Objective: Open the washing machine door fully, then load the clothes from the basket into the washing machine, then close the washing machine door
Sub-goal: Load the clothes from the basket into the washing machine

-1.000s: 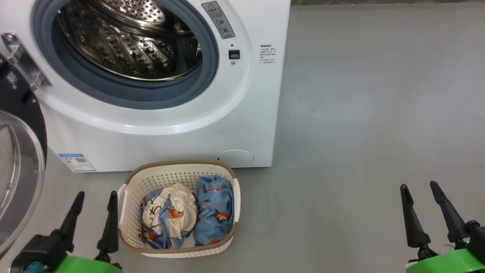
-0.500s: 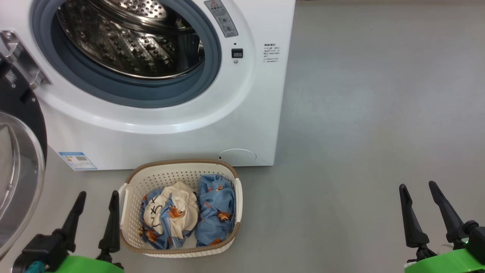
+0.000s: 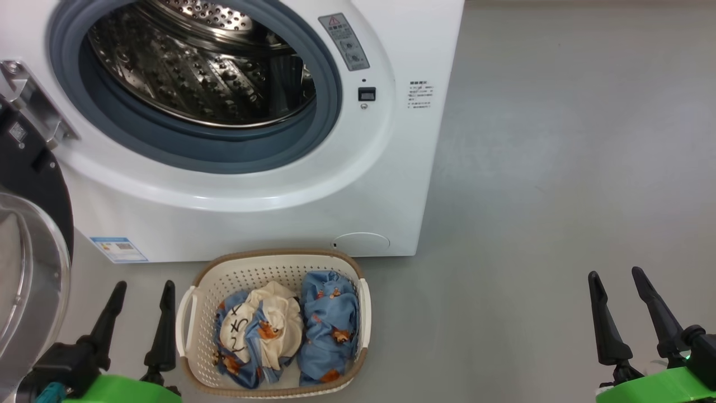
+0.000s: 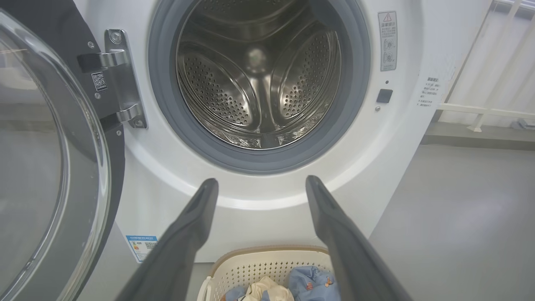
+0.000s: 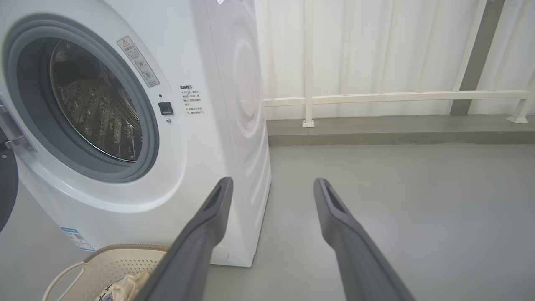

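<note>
My left pincer (image 3: pixel 144 286) hangs with its fingers (image 3: pixel 164 330) spread wide and nothing between them. My right pincer (image 3: pixel 615 274) is the same, apart and empty. The washing machine door (image 3: pixel 31 263) stands swung out to the left of my left pincer, so I judge the opening done and the loading in hand. The basket (image 3: pixel 279 255) sits on the floor (image 3: pixel 559 168) just right of my left pincer and well left of my right one, with the clothes (image 3: pixel 260 330) inside it. The washing machine (image 3: pixel 251 218) stands just beyond the basket, ahead of my left pincer, and its drum (image 3: pixel 207 73) looks bare.

To do this well I should use the left pincer, the nearer one. I bring it over the basket's rim and come down on the crown of one bundle with the fingers wide. I close deep enough to gather several folds and lift clear of the rim. Then I carry the bundle past the gasket (image 3: pixel 224 159) and well into the drum, so nothing hangs where the door would pinch it. The open door on the left needs a wide berth.

Count: one washing machine, one door, one basket, two bundles of clothes, two pincers.
</note>
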You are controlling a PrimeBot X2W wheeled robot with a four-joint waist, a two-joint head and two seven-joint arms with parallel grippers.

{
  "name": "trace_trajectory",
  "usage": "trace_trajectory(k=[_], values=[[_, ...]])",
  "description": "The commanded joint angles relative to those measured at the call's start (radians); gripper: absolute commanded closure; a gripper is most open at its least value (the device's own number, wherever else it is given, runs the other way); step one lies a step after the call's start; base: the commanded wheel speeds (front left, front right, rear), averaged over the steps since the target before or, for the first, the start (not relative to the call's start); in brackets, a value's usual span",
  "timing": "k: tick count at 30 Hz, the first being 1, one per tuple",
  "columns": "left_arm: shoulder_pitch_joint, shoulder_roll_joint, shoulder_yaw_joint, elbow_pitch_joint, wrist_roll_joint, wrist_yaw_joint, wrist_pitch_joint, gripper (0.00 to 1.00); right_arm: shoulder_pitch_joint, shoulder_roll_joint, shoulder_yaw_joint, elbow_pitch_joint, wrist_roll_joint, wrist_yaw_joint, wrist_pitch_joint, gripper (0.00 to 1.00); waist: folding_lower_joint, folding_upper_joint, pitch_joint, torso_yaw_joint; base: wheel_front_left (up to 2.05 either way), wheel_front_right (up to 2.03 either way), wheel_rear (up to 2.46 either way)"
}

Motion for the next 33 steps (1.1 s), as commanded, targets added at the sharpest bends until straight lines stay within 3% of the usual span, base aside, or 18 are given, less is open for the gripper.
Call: trace_trajectory(k=[1, 20, 33], values=[[-0.041, 0.026, 0.024, -0.014, 0.009, 0.001, -0.006, 0.00, -0.017, -0.019, 0.022, -0.025, -0.006, 0.004, -0.011, 0.00, -0.0001, -0.0001, 0.003, -0.001, 0.52, -0.66, 0.14], [-0.064, -0.006, 0.022, 0.055, 0.056, 0.001, -0.006, 0.00, -0.036, -0.018, 0.026, -0.029, -0.007, 0.004, -0.011, 0.00, -0.0001, -0.0001, 0.032, -0.008, 0.05, -0.05, 0.00], [-0.117, -0.035, -0.027, 0.320, 0.125, 0.001, -0.006, 0.00, -0.072, -0.002, 0.044, -0.032, -0.007, 0.004, -0.011, 0.00, -0.0001, -0.0001, 0.100, -0.050, 0.00, 0.00, 0.00]])
